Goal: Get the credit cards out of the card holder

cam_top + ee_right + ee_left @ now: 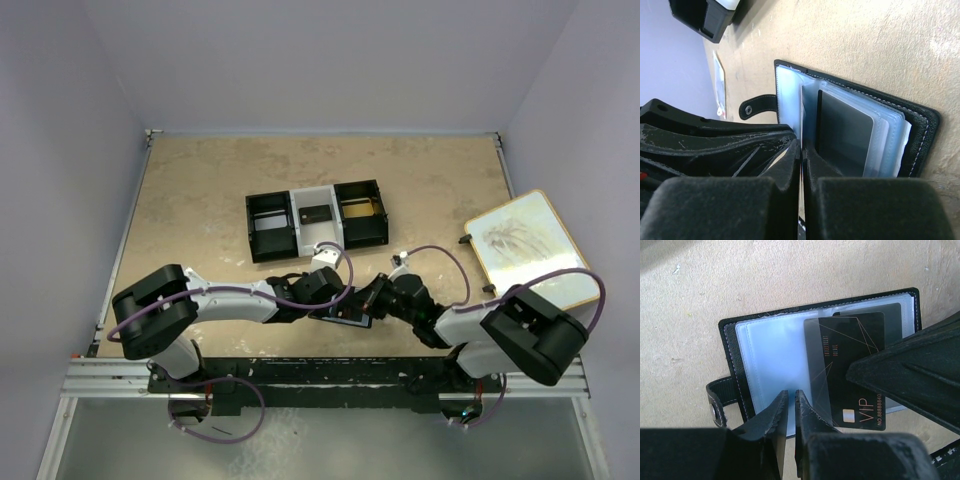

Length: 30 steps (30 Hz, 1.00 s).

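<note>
Card holder (730,340): open on the counter (715,280), close to its near edge and about midway along.
Dark card (850,350): skewed partly out of a clear sleeve (770,360), with its VIP corner past the holder's edge.
Right gripper (801,150): pressed together on a thin edge, which I judge to be the dark card's.
Left gripper (791,397): pressed together at the sleeve's edge. I cannot tell whether it pinches or only pins.
Doing it well: I should hold the holder down with the left and draw the card flat and slowly along the sleeve mouth.
Second card (894,320): sits deeper in and comes next.

The card holder (729,342) is showing matt black leather-like grain (pale stitching); its sleeves (770,360) are shining as glossy clear plastic; the credit card (840,345) is presenting smooth dark plastic.
</note>
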Each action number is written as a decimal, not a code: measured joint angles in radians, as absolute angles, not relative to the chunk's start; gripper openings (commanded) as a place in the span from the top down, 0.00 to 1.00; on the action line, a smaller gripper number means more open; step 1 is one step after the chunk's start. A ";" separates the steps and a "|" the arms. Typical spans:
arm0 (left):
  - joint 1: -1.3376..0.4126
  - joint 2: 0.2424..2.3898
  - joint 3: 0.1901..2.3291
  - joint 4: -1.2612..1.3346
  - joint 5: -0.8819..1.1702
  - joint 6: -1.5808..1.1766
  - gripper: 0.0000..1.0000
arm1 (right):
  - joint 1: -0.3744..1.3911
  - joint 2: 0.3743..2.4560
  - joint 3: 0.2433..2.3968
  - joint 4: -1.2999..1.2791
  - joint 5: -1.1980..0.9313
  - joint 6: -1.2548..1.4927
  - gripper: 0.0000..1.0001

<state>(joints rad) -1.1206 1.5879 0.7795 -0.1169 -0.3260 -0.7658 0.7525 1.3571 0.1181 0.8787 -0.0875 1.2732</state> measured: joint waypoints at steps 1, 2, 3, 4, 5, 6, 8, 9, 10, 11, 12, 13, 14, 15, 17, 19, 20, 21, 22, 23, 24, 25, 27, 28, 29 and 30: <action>-1.121 1.588 0.780 -0.118 -0.326 -0.766 0.93 | 0.752 1.356 0.118 0.879 -0.088 1.273 1.00; -1.121 1.588 0.780 -0.120 -0.327 -0.766 0.93 | 0.752 1.354 0.118 0.877 -0.087 1.274 1.00; -1.121 1.588 0.780 -0.120 -0.329 -0.766 0.94 | 0.753 1.345 0.118 0.868 -0.084 1.274 1.00; -1.121 1.588 0.780 -0.121 -0.330 -0.767 0.94 | 0.753 1.327 0.117 0.853 -0.080 1.273 1.00; -1.121 1.588 0.780 -0.121 -0.331 -0.767 0.94 | 0.752 1.295 0.116 0.827 -0.074 1.271 1.00; -1.121 1.587 0.780 -0.122 -0.334 -0.767 0.94 | 0.753 1.259 0.115 0.798 -0.070 1.270 1.00; -1.121 1.584 0.780 -0.129 -0.340 -0.767 0.94 | 0.753 1.155 0.111 0.717 -0.054 1.265 1.00; -1.121 1.582 0.779 -0.133 -0.342 -0.767 0.94 | 0.753 1.096 0.111 0.673 -0.041 1.261 1.00; -1.121 1.581 0.779 -0.136 -0.345 -0.767 0.94 | 0.753 1.032 0.112 0.627 -0.030 1.254 1.00; -1.121 1.578 0.777 -0.138 -0.347 -0.767 0.94 | 0.752 0.970 0.112 0.584 -0.015 1.244 1.00; -1.121 1.577 0.776 -0.139 -0.349 -0.768 0.94 | 0.752 0.911 0.113 0.542 -0.004 1.234 1.00; -1.121 1.575 0.776 -0.143 -0.353 -0.768 0.93 | 0.752 0.867 0.114 0.509 0.010 1.222 1.00; -1.121 1.573 0.776 -0.146 -0.355 -0.768 0.91 | 0.752 0.813 0.114 0.467 0.018 1.208 1.00; -1.121 1.570 0.776 -0.149 -0.357 -0.769 0.88 | 0.752 0.762 0.113 0.431 0.029 1.193 1.00; -1.121 1.557 0.776 -0.158 -0.368 -0.772 0.85 | 0.752 0.673 0.113 0.384 0.041 1.157 1.00; -1.121 1.524 0.776 -0.171 -0.380 -0.776 0.79 | 0.752 0.613 0.111 0.368 0.041 1.118 1.00; -1.121 1.498 0.776 -0.180 -0.389 -0.777 0.74 | 0.752 0.588 0.110 0.363 0.040 1.094 1.00; -1.121 1.463 0.776 -0.191 -0.397 -0.779 0.68 | 0.752 0.571 0.109 0.360 0.040 1.074 1.00; -1.121 1.424 0.776 -0.201 -0.405 -0.778 0.61 | 0.752 0.550 0.109 0.357 0.039 1.041 1.00; -1.121 1.381 0.776 -0.210 -0.414 -0.777 0.54 | 0.752 0.539 0.109 0.356 0.039 1.016 1.00; -1.121 1.335 0.778 -0.223 -0.428 -0.775 0.48 | 0.752 0.530 0.109 0.357 0.037 0.987 1.00; -1.119 1.287 0.785 -0.249 -0.450 -0.775 0.42 | 0.752 0.523 0.109 0.361 0.035 0.949 1.00; -1.108 1.223 0.803 -0.291 -0.477 -0.768 0.33 | 0.752 0.521 0.109 0.381 0.035 0.870 1.00; -1.093 1.195 0.812 -0.311 -0.483 -0.764 0.30 | 0.752 0.522 0.109 0.394 0.032 0.836 1.00; -1.067 1.169 0.818 -0.326 -0.481 -0.756 0.27 | 0.752 0.524 0.110 0.414 0.028 0.794 1.00; -1.031 1.145 0.822 -0.341 -0.474 -0.746 0.27 | 0.752 0.529 0.110 0.435 0.022 0.751 1.00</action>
